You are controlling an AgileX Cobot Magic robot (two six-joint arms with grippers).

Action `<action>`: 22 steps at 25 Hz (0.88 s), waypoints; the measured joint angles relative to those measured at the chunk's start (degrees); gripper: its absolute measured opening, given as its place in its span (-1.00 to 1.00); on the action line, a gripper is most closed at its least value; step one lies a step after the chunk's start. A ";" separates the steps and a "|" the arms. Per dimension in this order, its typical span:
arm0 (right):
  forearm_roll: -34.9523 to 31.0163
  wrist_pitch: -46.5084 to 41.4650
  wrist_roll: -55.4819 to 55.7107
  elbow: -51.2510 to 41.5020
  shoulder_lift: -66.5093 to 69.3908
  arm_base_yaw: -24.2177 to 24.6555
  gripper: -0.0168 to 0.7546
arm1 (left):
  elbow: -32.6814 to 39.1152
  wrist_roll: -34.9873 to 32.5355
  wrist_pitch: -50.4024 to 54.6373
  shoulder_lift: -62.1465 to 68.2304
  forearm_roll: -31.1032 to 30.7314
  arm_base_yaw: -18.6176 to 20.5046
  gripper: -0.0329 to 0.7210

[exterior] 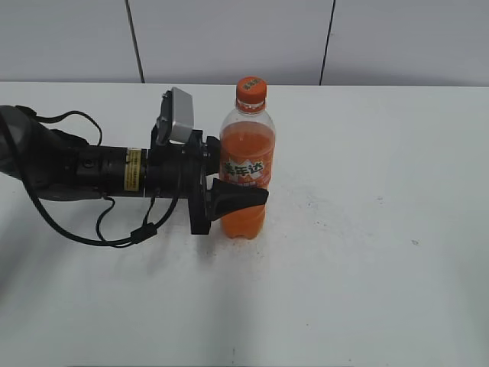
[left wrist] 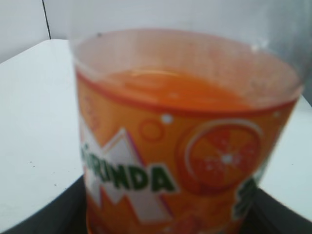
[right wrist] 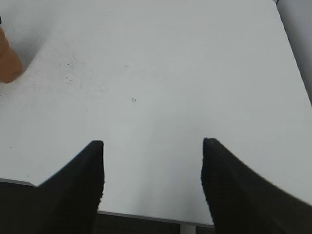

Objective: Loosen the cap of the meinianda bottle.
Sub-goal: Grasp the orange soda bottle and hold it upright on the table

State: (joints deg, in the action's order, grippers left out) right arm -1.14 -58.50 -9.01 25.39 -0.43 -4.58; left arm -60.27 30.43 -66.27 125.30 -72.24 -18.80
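While meinianda bottle stands upright near desk's middle, left gripper clamps lower body. Nearly full: heavy, thin-walled, slick. Right gripper wide open, empty; should take cap.

A white table fills most of the exterior view, its surface marked with small dark specks and faint scuffs. Behind it stands a pale panelled wall with thin dark vertical seams.
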 joint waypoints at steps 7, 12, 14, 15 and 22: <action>0.00 0.00 0.00 0.00 0.00 0.00 0.27 | 0.00 -0.02 -0.42 0.00 -1.04 0.00 0.21; 0.00 0.00 0.00 0.00 0.00 0.00 0.27 | 0.00 -0.06 -0.75 0.00 -1.60 0.00 0.21; 0.00 0.00 0.00 0.00 0.00 0.00 0.27 | 0.00 -0.06 -0.75 0.00 -1.67 0.00 0.21; 0.00 0.00 0.00 0.00 0.00 0.00 0.27 | 0.00 -0.06 -0.80 0.00 -1.68 0.00 0.21; 0.45 1.37 4.62 1.38 0.17 0.00 0.27 | 0.00 -0.06 -0.79 0.00 -1.75 0.00 0.21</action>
State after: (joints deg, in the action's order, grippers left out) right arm -0.69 -57.13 -4.39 26.77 -0.26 -4.58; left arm -60.27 30.37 -67.06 125.30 -73.99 -18.80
